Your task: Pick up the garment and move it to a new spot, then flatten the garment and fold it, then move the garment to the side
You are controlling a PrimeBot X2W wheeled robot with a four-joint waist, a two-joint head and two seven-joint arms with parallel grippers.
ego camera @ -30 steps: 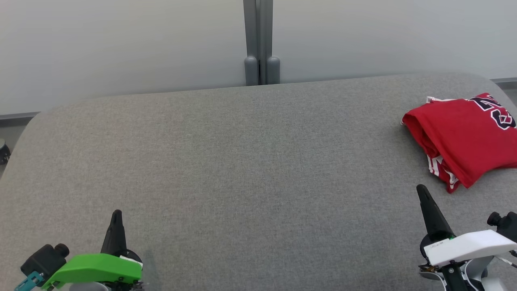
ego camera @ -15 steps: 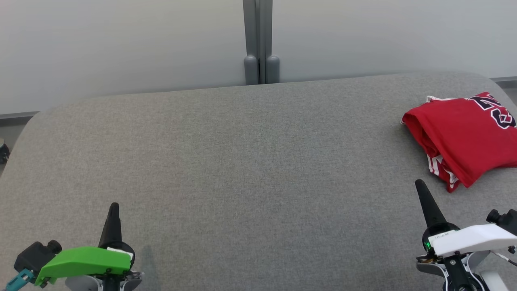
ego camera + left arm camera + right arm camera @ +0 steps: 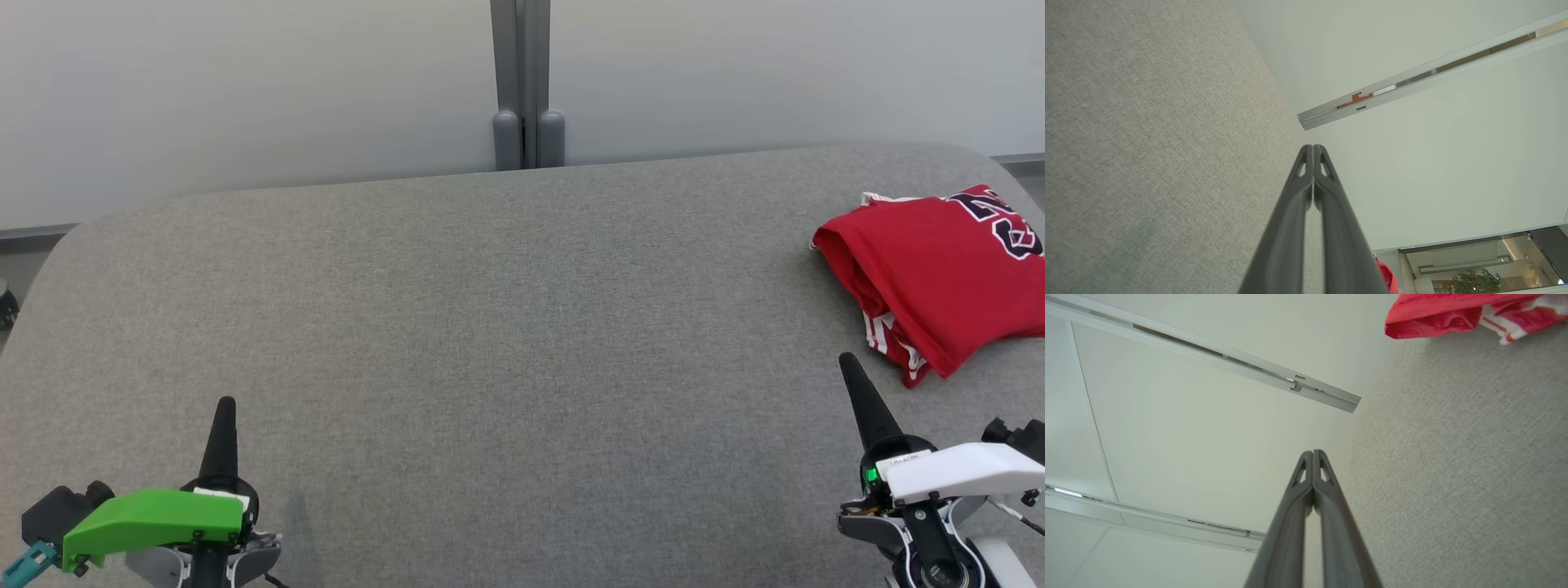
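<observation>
Right tool (image 3: 851,376): clenched, nothing grasped; held just short of the near corner of the red jersey (image 3: 939,269).
Left tool (image 3: 224,412): clenched, empty; well apart from the jersey, far to its left.
Jersey place: laid folded on the grey surface (image 3: 490,327), ahead and rightward of the right tool.
Long axis: not judged, the jersey being cut by the view's edge.
Nearer arm: right; judged best placed for any regrasp.

I can read nothing for certain. The red shirt (image 3: 922,261) at the far right carries big dark letters (image 3: 1016,238) edged in white, but they are folded and cut off. The small white label (image 3: 902,462) on my right gripper (image 3: 847,361) is too tiny to read.
</observation>
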